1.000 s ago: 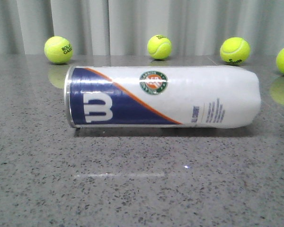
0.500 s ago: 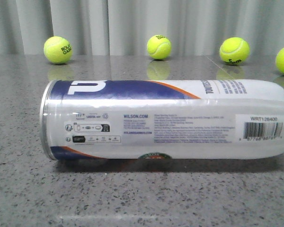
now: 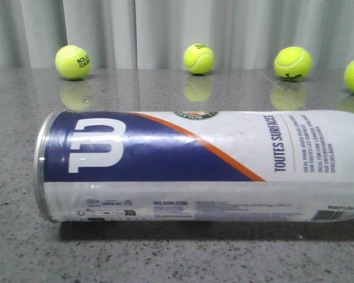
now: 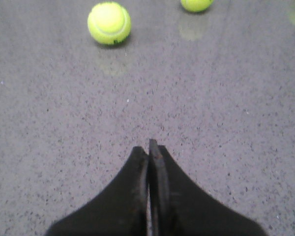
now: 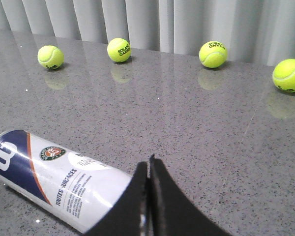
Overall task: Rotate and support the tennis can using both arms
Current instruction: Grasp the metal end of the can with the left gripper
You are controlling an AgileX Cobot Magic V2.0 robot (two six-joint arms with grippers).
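**Can on its side, neither arm engaged**

Tennis can (image 3: 200, 166) lies flat on the table (image 3: 165, 259), tennis balls (image 3: 199, 58) well behind it. Left gripper (image 4: 150, 147) and right gripper (image 5: 148, 164): fingers pressed together, holding nothing. Right sits near the can. Judgement: supporting not yet begun.

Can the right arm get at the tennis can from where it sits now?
Probably yes. The tennis can lies on its side just beside the right gripper, with nothing between them, but the jaws are shut and would need to open first.
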